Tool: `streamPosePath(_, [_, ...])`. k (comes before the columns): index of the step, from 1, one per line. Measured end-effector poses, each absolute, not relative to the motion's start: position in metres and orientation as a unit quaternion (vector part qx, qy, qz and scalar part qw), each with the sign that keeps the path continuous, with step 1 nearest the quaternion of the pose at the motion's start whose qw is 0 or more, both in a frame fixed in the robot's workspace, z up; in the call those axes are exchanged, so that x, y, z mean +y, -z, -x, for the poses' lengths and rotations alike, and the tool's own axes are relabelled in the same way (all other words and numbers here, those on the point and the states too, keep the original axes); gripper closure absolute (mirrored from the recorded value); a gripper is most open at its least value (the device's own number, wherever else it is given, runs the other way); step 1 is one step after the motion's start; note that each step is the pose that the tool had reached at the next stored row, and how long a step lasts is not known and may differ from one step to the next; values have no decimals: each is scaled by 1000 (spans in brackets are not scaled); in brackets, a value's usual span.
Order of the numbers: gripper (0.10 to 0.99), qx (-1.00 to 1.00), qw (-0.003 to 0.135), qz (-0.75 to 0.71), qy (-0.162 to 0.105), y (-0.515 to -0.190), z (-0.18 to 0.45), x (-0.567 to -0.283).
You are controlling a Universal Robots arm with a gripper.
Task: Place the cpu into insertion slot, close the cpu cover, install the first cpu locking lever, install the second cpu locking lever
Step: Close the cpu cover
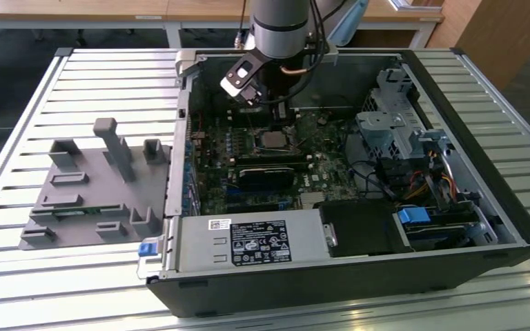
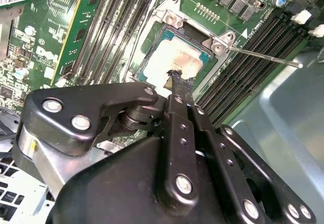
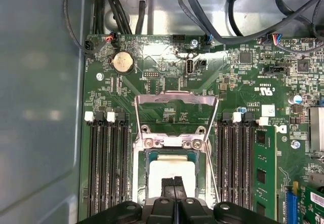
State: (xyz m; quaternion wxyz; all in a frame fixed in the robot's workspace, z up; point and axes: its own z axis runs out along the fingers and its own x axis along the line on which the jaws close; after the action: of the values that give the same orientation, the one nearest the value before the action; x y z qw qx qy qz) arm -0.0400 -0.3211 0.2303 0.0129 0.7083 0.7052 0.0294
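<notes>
Shut at the end effector (image 2: 177,78), the two dark fingertips (image 3: 168,186) pressed together with nothing gripped. Hangs tip-down right over the cpu (image 2: 174,57), at or just above its pale face; cannot tell whether touching. In the exterior view, reaches down from the arm into the open case (image 1: 339,276), with the end effector (image 1: 281,114) above the middle of the board.

Under the tips, in both wrist views, the cpu lying flat inside the slot (image 3: 172,155), pale face up, with a dark rim around it. Just beyond the slot, the cover (image 3: 176,98) tipped up on its hinge side and standing open, with green board (image 3: 167,115) showing through its cut-out. From one corner of the slot, a thin lever (image 2: 263,56) sticking out free, slanting across the memory slots (image 2: 243,82) and not hooked down.

On either side of the slot, rows of those black memory slots. Farther along the board, a round coin cell (image 3: 123,62). Past that, black cables (image 3: 114,6) against the metal wall of the case.

Around all this, the black case lying on its side with the panel off, on a slatted table (image 1: 108,76). Beside the case, on the exterior view's left, a grey moulded fixture (image 1: 90,186) on the same table.
</notes>
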Motion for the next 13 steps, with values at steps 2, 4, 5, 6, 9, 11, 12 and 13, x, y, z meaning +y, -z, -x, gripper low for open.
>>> streamPosePath(2, [980, 705, 13, -708, -29, -232, 40, -321])
streamPosePath(4, [980, 705, 13, -708, -29, -234, 40, -321])
streamPosePath(5, [980, 705, 13, -708, -29, -235, 40, -321])
streamPosePath(6, [980, 705, 13, -708, -29, -236, 40, -321])
streamPosePath(9, [980, 705, 13, -708, -29, -241, 40, -321])
streamPosePath(11, [980, 705, 13, -708, -29, -248, 40, -321])
streamPosePath(12, [980, 705, 13, -708, -29, -253, 40, -321])
streamPosePath(13, [980, 705, 13, -708, -29, -258, 40, -321])
